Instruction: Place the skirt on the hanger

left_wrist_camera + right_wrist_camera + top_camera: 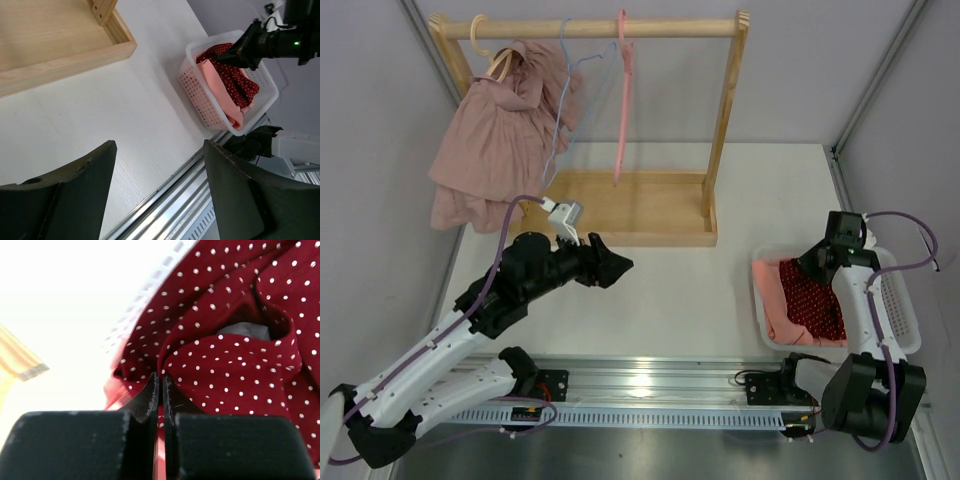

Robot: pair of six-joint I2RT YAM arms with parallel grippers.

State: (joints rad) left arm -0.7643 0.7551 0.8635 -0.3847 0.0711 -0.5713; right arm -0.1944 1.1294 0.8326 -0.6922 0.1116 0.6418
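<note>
The skirt point(817, 300) point(235, 355) is dark red with white dots and lies crumpled in a white basket point(908, 312) at the right. My right gripper point(811, 262) point(161, 376) reaches down into the basket, its jaws shut on a fold of that red cloth. From the wooden rail hang a pink hanger point(621, 100) and a pale blue hanger point(567, 95), both bare. Over the table's middle, my left gripper point(617, 263) point(160, 146) stands open and holds nothing. In the left wrist view the skirt point(234, 75) shows under the right arm.
A dusty pink dress point(490, 140) hangs at the rail's left end. The wooden rack point(620, 205) has a tray base at the back. A salmon garment point(782, 310) lies under the skirt in the basket point(196, 87). A metal rail runs along the near edge.
</note>
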